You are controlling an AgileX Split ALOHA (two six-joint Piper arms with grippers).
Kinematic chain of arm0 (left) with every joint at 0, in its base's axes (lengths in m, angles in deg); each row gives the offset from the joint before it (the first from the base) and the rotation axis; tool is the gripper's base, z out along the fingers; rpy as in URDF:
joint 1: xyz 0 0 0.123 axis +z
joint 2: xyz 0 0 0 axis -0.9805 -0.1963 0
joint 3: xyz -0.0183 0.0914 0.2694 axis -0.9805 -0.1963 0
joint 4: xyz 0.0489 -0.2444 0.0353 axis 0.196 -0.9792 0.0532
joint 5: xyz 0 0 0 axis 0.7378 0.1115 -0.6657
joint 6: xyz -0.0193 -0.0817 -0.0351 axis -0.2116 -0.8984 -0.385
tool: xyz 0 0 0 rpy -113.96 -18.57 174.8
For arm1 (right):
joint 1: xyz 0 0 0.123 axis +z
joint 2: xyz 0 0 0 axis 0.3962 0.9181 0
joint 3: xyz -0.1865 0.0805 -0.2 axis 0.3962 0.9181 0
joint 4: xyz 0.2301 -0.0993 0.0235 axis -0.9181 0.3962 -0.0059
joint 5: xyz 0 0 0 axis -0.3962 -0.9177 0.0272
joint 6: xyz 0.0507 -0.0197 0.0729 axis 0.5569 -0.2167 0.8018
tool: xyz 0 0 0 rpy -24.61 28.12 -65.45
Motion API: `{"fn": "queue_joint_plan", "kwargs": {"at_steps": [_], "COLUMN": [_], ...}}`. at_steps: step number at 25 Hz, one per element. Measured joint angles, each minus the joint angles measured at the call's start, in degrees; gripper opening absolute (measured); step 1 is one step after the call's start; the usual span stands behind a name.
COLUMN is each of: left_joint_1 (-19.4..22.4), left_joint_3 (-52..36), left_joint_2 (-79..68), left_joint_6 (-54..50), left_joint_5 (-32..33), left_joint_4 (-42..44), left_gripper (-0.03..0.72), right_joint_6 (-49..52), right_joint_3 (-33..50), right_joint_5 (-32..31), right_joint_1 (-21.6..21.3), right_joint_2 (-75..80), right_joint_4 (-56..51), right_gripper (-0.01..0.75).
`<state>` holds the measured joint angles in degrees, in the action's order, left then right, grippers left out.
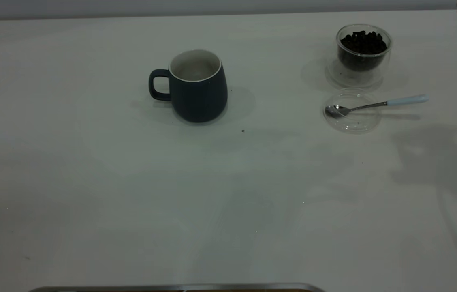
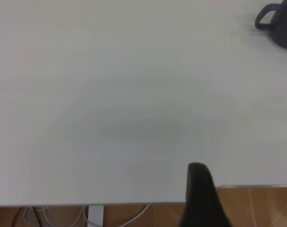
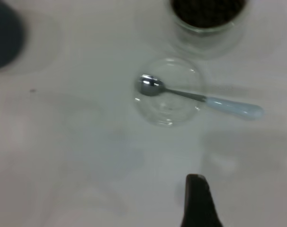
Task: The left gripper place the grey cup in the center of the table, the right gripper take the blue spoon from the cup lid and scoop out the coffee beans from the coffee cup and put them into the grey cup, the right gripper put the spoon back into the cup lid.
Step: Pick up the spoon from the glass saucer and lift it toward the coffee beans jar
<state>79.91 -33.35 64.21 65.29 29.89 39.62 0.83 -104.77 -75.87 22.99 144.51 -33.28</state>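
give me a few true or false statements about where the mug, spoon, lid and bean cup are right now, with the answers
1. The grey cup stands upright on the table with its handle toward the exterior view's left. True.
2. The blue spoon is held in the right gripper. False: its bowl rests in the cup lid, its handle sticking out over the rim, with nothing gripping it.
3. The coffee beans are in the coffee cup. True.
4. The grey cup holds a heap of beans. False: its white inside shows no beans.
5. The cup lid covers the coffee cup. False: it lies on the table nearer the camera than the cup.
6. The left gripper holds the grey cup. False: it is far from it.
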Motion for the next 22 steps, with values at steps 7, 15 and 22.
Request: {"fn": "queue_joint_plan", "kwargs": {"at_steps": [7,15,22], "left_joint_1": [0.0,0.0,0.0], "left_joint_3": [0.0,0.0,0.0], "left_joint_2": [0.0,0.0,0.0], "left_joint_6": [0.0,0.1,0.1], "left_joint_5": [0.0,0.0,0.0], "left_joint_4": [0.0,0.0,0.0], "left_gripper": [0.555,0.555,0.555], "right_joint_6": [-12.9,-31.8,-34.8], "right_joint_3": [-10.0,-19.9,-26.0], "right_joint_5": [-7.4,-17.7,-24.7], "right_joint_1": [-11.6,-19.6,-20.2], "right_joint_2": [18.7,36.6,45.5], "right_joint_4": [-14.1,-34.1,-35.8], "right_gripper": [0.534,0.534,0.534]}}
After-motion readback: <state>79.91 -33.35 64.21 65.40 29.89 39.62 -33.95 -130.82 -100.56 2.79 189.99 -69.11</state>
